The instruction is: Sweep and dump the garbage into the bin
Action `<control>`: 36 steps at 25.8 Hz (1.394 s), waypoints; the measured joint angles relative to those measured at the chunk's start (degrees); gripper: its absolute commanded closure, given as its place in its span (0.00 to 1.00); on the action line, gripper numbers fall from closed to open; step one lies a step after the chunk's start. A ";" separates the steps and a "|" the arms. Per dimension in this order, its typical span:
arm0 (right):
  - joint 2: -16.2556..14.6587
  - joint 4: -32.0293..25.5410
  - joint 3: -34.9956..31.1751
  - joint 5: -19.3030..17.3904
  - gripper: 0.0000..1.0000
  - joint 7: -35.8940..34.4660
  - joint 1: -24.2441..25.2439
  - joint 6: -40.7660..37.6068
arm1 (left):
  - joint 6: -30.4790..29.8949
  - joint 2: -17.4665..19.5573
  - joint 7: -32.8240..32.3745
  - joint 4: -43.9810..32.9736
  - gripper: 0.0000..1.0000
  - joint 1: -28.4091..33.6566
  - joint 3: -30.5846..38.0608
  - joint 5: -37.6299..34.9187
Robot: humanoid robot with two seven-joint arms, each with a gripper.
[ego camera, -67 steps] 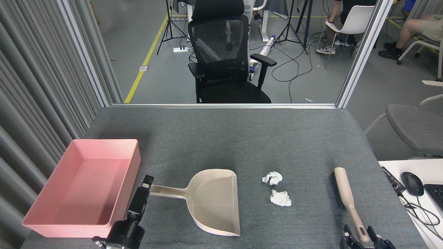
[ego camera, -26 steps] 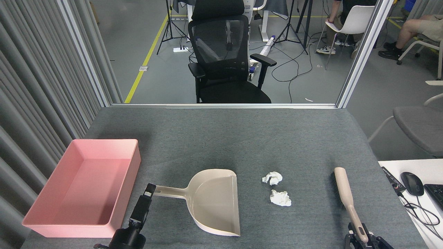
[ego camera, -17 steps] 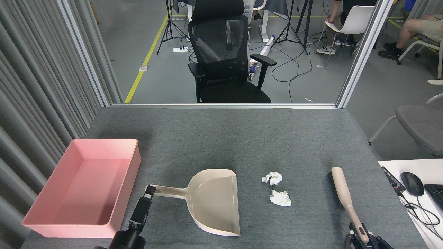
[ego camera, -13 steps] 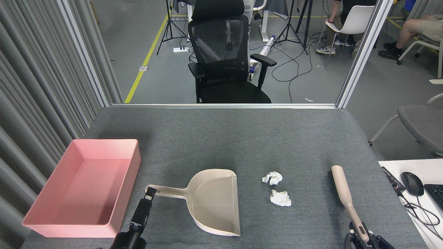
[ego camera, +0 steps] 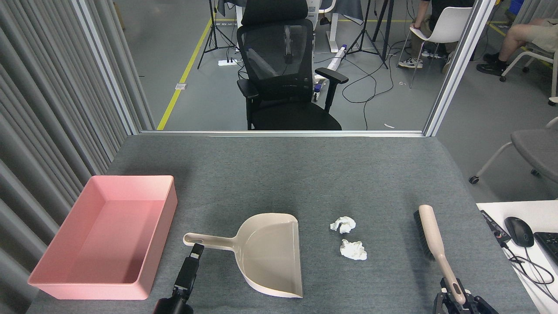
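Note:
Two white crumpled wads of garbage [ego camera: 343, 224] [ego camera: 353, 250] lie on the grey table, right of the beige dustpan [ego camera: 270, 253]. The dustpan's open mouth faces the wads and its handle points left toward the pink bin [ego camera: 162, 244], which holds nothing. My left gripper [ego camera: 196, 250] comes up from the bottom edge, its tip just on the near side of the dustpan handle; it is dark and seen edge-on. My right gripper [ego camera: 455, 298] at the bottom right is shut on the handle of the beige brush [ego camera: 429, 231], whose bristled head points away from me.
A white desk with a mouse [ego camera: 518, 231], a keyboard corner and cables adjoins the table's right edge. A black office chair [ego camera: 283, 74] stands beyond the far edge, a grey chair [ego camera: 538, 146] at the right. Grey curtains line the left side.
My left gripper slid right and back off the end of the dustpan handle, which now shows. The brush shifted slightly left and away in my right gripper. The grey chair rolled off to the right.

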 measured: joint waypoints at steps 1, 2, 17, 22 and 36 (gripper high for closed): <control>0.01 -0.02 0.00 -0.01 0.94 -0.05 0.00 0.00 | -0.21 -0.07 0.45 1.15 0.01 -0.61 -0.31 -0.01; 0.03 -0.05 0.00 -0.01 0.94 -0.09 0.02 0.00 | -0.41 -0.18 0.82 2.22 0.01 -1.32 -0.57 -0.04; 0.14 -0.50 0.00 -0.20 0.94 -0.16 -0.02 0.04 | -0.32 -0.41 2.71 16.02 0.01 -10.58 -0.87 -0.29; 0.42 -0.52 0.00 -0.27 0.93 -0.33 -0.01 0.04 | -0.27 -0.56 3.52 17.72 0.01 -12.83 -0.56 -0.17; 1.08 -0.52 0.00 -0.28 0.93 -0.07 -0.11 0.04 | -0.09 -1.96 8.35 19.62 0.02 -13.57 -0.47 -0.14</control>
